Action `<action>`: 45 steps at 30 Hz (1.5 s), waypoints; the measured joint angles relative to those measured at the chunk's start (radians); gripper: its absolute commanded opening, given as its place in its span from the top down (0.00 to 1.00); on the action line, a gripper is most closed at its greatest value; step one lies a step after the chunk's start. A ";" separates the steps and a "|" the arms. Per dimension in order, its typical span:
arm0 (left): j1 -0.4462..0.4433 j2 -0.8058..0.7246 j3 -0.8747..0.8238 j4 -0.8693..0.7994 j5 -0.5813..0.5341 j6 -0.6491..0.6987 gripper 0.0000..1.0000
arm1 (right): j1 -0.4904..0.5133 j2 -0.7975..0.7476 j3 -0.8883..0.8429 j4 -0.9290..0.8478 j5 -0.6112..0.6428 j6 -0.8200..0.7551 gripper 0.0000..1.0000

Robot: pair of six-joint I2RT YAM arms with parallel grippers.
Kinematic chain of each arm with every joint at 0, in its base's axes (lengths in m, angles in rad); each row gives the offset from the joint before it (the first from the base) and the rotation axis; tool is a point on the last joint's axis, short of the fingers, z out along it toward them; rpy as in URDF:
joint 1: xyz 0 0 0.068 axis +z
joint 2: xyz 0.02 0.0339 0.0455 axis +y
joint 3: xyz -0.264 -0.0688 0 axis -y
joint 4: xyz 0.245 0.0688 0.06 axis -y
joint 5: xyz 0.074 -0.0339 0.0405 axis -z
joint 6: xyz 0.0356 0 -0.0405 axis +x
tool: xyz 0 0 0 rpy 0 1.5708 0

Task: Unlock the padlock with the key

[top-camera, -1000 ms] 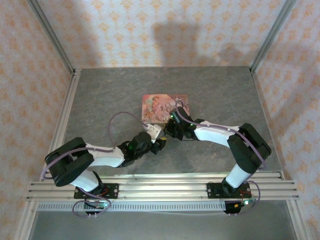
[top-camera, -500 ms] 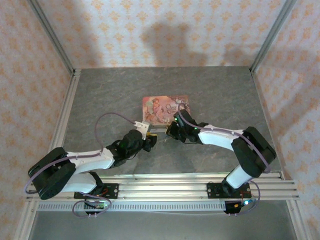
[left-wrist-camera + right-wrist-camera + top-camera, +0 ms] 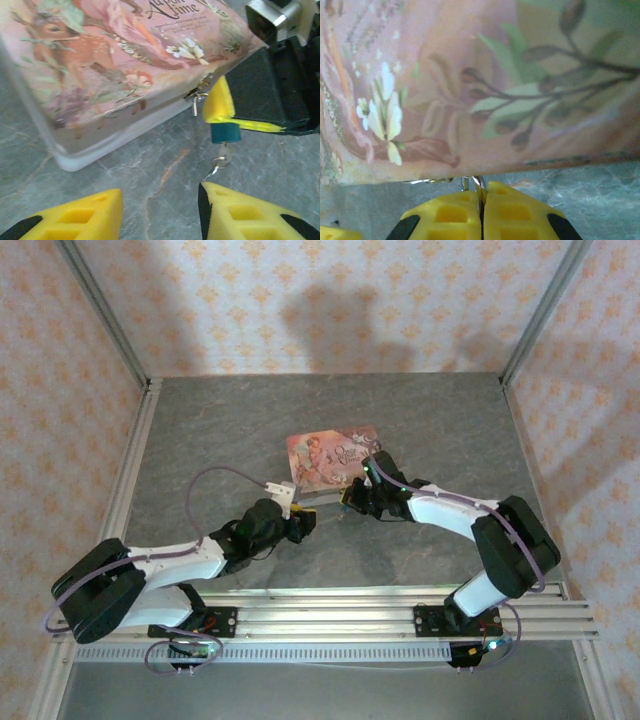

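Your right pincer (image 3: pixel 481 191) was clamped shut on the padlock (image 3: pixel 225 133) at the clasp (image 3: pixel 198 94) of the pink box (image 3: pixel 100 60). The key (image 3: pixel 220 162) dangled beneath it over the tabletop (image 3: pixel 150 165). Your left pincer (image 3: pixel 159 195) stood open and empty near the key.

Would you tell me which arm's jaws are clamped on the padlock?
The right gripper: its jaws pinch the blue padlock, whereas the left gripper stands open and empty.
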 measured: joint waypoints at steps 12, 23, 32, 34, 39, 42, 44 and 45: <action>-0.077 0.159 0.045 0.111 0.070 0.172 0.54 | 0.001 0.019 0.044 -0.031 -0.016 0.146 1.00; -0.078 0.330 0.153 0.126 0.034 0.317 0.58 | 0.002 0.021 0.080 -0.114 -0.007 0.176 1.00; -0.078 0.415 0.203 0.165 0.020 0.362 0.75 | 0.002 0.023 0.084 -0.121 -0.007 0.180 1.00; -0.078 0.426 0.212 0.177 0.017 0.370 0.78 | 0.003 0.023 0.084 -0.121 -0.006 0.182 1.00; -0.078 0.442 0.221 0.196 0.017 0.379 0.89 | 0.005 0.023 0.084 -0.120 0.003 0.193 0.95; -0.078 0.446 0.221 0.202 0.016 0.386 0.93 | 0.005 0.023 0.084 -0.120 0.010 0.205 0.84; -0.078 0.447 0.221 0.203 0.017 0.389 0.95 | 0.005 0.022 0.084 -0.117 0.010 0.210 0.80; -0.078 0.447 0.221 0.204 0.017 0.389 0.95 | 0.005 0.022 0.084 -0.116 0.010 0.213 0.79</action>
